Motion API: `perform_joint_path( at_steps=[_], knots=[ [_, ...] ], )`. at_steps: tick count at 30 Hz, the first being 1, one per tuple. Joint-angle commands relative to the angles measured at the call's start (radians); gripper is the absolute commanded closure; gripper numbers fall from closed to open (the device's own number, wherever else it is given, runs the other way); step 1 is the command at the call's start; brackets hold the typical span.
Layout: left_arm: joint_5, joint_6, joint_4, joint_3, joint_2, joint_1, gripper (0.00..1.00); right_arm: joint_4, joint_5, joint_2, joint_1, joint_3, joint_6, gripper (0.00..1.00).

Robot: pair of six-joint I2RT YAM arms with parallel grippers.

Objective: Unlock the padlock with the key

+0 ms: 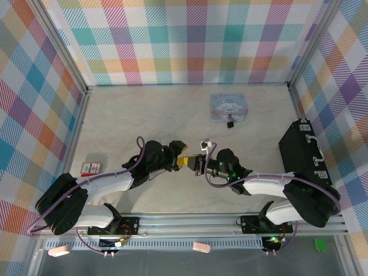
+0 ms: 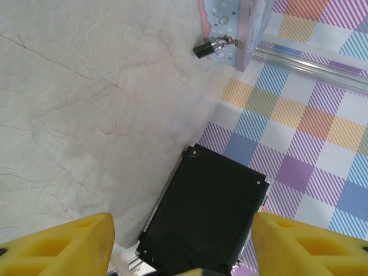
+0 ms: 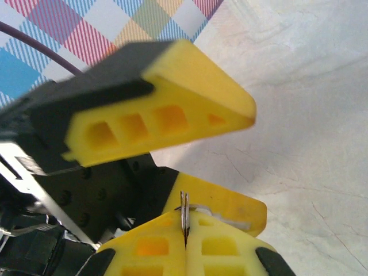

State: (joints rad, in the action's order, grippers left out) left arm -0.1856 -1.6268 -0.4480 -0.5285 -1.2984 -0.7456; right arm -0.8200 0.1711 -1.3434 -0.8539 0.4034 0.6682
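Right wrist: right tool (image 3: 185,241) tight on the key (image 3: 184,208), left tool (image 2: 181,236) wide apart; left wrist: padlock (image 2: 202,49) at the tin (image 2: 227,20).

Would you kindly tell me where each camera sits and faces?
Top external: above, behind the bases, looking down at the table and both arms.
Left wrist: looks past its open left claw toward the padlock.
Right wrist: looks over its right claw, shut on the key, at the left claw.
Shared: top external and left wrist both show the padlock.
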Motion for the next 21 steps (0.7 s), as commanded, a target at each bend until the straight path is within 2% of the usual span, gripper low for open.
perform_joint_path(
  at_steps=[1,10,15,18,21],
  knots=[
    [0.030,-0.001,-0.006,0.028,0.023,-0.003,0.37,-0.005,-0.010,0.029,-0.008,-0.008,-0.006,1.00],
    [0.033,0.001,-0.002,0.042,0.048,0.005,0.39,-0.010,-0.012,0.036,-0.008,-0.010,-0.001,1.00],
    [0.033,0.104,0.048,0.093,0.125,0.086,0.38,0.061,-0.094,0.108,-0.007,-0.022,0.023,1.00],
    [0.007,0.203,-0.012,0.144,0.200,0.169,0.37,0.130,-0.120,0.172,-0.002,-0.014,0.031,1.00],
    [-0.018,0.454,0.036,0.115,0.298,0.203,0.33,0.157,-0.110,0.216,0.024,-0.011,0.064,1.00]
  ],
)
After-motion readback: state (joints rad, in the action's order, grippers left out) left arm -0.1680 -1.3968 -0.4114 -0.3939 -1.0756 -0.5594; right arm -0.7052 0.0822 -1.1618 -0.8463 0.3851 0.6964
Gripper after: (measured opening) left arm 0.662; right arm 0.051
